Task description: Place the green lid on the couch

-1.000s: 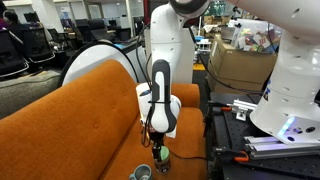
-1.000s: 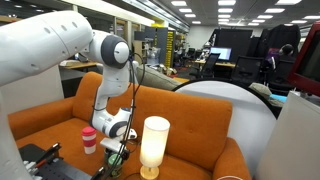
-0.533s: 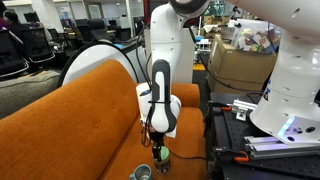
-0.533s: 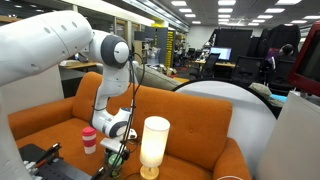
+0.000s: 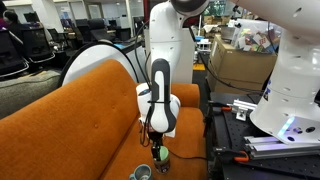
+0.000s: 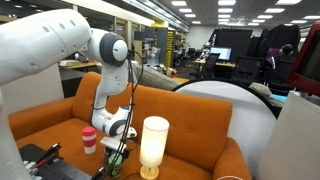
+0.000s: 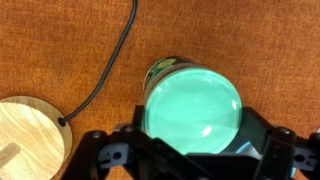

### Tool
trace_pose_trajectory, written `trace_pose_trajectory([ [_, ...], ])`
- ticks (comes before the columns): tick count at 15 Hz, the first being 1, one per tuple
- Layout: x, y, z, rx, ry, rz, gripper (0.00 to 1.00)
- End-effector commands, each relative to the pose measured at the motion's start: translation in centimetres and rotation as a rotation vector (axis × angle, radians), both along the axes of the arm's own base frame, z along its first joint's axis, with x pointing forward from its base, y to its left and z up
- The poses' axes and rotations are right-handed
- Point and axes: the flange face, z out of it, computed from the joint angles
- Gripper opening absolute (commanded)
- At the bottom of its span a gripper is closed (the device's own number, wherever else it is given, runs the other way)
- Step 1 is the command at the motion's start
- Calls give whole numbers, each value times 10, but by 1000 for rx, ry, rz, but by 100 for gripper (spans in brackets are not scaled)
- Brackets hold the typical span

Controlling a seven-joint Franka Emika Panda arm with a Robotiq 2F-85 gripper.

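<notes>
The green lid [image 7: 192, 110] is a round pale-green cap that fills the middle of the wrist view, gripped between the dark jaws of my gripper [image 7: 192, 135]. The gripper is shut on it. The couch [image 5: 70, 125] is burnt-orange fabric with a curved backrest, and its seat lies just under the lid [image 7: 230, 40]. In both exterior views the gripper [image 5: 160, 155] [image 6: 118, 160] hangs low over the seat cushion [image 6: 190, 125]. The rim of a dark round object [image 7: 158, 68] shows behind the lid's edge.
A cream cylindrical lamp [image 6: 153, 143] stands on a round wooden base [image 7: 25, 135], with its black cable [image 7: 110, 60] trailing over the seat. A dark grey-teal cup [image 5: 141, 173] sits beside the gripper. A red-and-white cup [image 6: 89, 138] stands nearby. A black bench with tools [image 5: 235, 130] borders the couch.
</notes>
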Motion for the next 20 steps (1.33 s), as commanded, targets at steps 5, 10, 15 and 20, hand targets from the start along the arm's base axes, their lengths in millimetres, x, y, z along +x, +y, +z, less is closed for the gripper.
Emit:
trace_pose_trajectory([
  [5, -2, -4, 10, -32, -2, 13, 69],
  [10, -1, -5, 13, -42, -2, 20, 69],
  [15, 5, -1, 21, -48, -7, 41, 69],
  [20, 10, 3, 30, -41, -20, 56, 69],
])
